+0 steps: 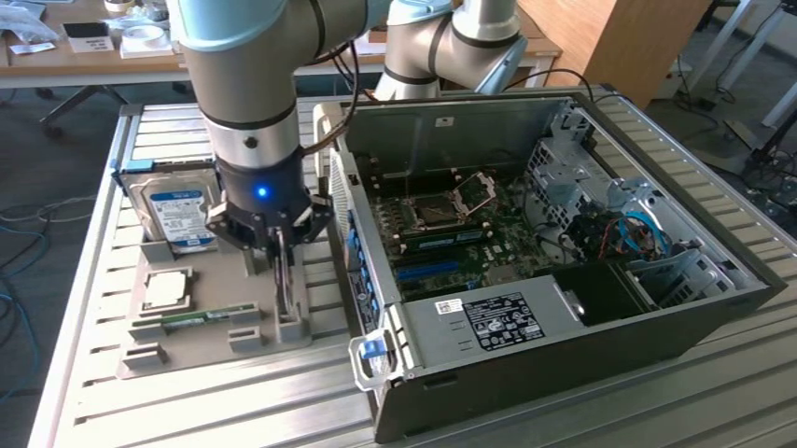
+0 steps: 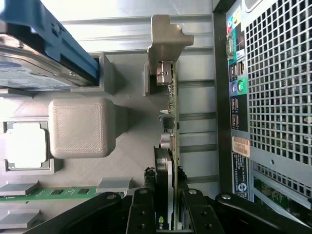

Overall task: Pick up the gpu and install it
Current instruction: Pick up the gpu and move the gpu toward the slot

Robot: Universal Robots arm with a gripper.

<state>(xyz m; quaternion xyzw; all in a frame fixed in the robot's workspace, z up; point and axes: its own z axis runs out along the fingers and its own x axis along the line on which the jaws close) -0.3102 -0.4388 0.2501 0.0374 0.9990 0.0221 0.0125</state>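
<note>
Exterior view high, angled down on table, wrist view close, sharing gpu

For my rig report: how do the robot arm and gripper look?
The arm has silver-grey round tubes with pale blue joint caps; a black cable runs beside it. Its black wrist section carries a small blue light. The gripper is black, with slim dark fingers.

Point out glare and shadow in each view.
Exterior view: a blue light glows on the arm, and the inner bay of the computer case lies in shadow. Wrist view: the processor is washed out white, and the table glares.
</note>
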